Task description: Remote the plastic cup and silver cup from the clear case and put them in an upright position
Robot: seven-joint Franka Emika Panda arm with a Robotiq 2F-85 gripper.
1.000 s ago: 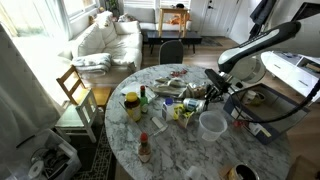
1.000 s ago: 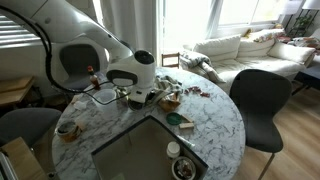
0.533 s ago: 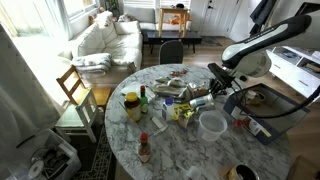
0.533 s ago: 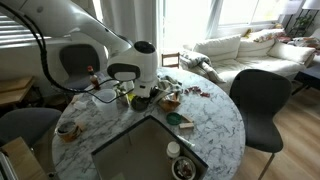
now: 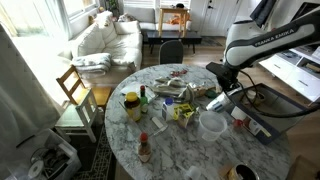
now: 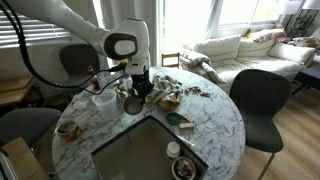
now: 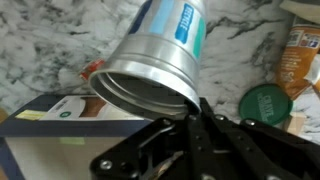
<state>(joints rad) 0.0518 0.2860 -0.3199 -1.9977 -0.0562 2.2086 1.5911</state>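
Observation:
My gripper (image 7: 186, 112) is shut on the rim of the silver cup (image 7: 160, 55), a metal cup with a blue and white label. The cup hangs tilted above the marble table, its open mouth toward the camera. In both exterior views the gripper (image 5: 217, 98) (image 6: 137, 92) holds the cup (image 5: 212, 104) (image 6: 131, 104) just above the table clutter. The clear case (image 5: 211, 124) stands on the table beside and below the gripper; it also shows as a whitish tub (image 6: 103, 99). I cannot make out the plastic cup.
A yellow-lidded jar (image 5: 131, 104), bottles (image 5: 143, 99) and a red-capped sauce bottle (image 5: 144, 148) stand on the round marble table (image 5: 180, 150). A green lid (image 7: 266, 104) and a flat box (image 7: 60, 120) lie under the gripper. Chairs ring the table (image 6: 255, 100).
The arm has risen and the wrist has turned more upright, carrying the silver cup up and slightly toward the big dark-rimmed open box. The other objects have not moved.

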